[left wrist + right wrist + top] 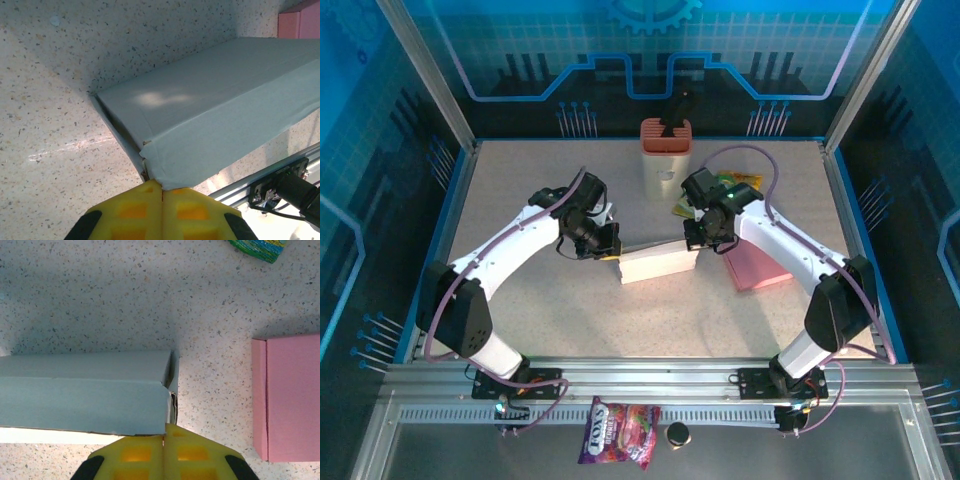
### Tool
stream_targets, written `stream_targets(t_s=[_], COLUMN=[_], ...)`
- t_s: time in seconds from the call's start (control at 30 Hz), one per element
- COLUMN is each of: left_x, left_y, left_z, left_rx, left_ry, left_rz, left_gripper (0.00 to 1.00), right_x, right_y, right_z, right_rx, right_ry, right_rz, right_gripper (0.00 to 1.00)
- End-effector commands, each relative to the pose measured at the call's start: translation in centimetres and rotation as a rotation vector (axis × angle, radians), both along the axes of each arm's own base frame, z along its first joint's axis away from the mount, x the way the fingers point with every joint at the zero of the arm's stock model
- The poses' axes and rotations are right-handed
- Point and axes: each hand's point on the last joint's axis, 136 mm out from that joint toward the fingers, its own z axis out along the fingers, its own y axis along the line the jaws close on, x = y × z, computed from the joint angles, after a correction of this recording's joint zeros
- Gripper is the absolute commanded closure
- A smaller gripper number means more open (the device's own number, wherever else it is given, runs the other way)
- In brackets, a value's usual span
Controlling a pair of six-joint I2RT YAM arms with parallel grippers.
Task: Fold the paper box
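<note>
A white paper box [658,262] is held up at a tilt over the middle of the table, its lid down. My left gripper [610,255] is at the box's left end. In the left wrist view its yellow fingers are shut together, with their tips [161,186] against the lower corner of the box [215,105], where a side flap gapes slightly. My right gripper [692,243] is at the box's right end. It is also shut, its tips [164,432] touching the near right corner of the box [85,390], beside a loose end flap.
A pink box [757,265] lies just right of the white one, under the right arm. A white canister with an orange top [665,150] stands at the back centre, and a green snack packet [735,185] lies beside it. A candy bag [617,432] lies on the near rail.
</note>
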Motion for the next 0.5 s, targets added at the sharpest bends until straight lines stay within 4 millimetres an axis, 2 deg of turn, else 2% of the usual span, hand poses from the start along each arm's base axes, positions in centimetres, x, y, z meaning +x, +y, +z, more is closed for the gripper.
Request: stream_targets(t_s=[0.0,0.1,0.47], left_x=[0.2,0.0,-1.3], left_y=[-0.5,-0.3,0.8], left_z=[-1.6,-1.5,-4.3], left_rx=[-0.006,0.006,0.058], left_ry=[0.048,0.047,0.071], left_rz=[-0.002,-0.014,-0.025], left_gripper=[1.0,1.0,1.0], right_x=[-0.7,-0.7,-0.9], right_y=[1.6,1.6,1.6], right_z=[-0.5,-0.5,-0.4], right_rx=[0.064,0.063,0.064], right_ry=[0.072,0.075,0.076], right_rz=[0.018,0.016,0.016], right_gripper=[1.0,1.0,1.0])
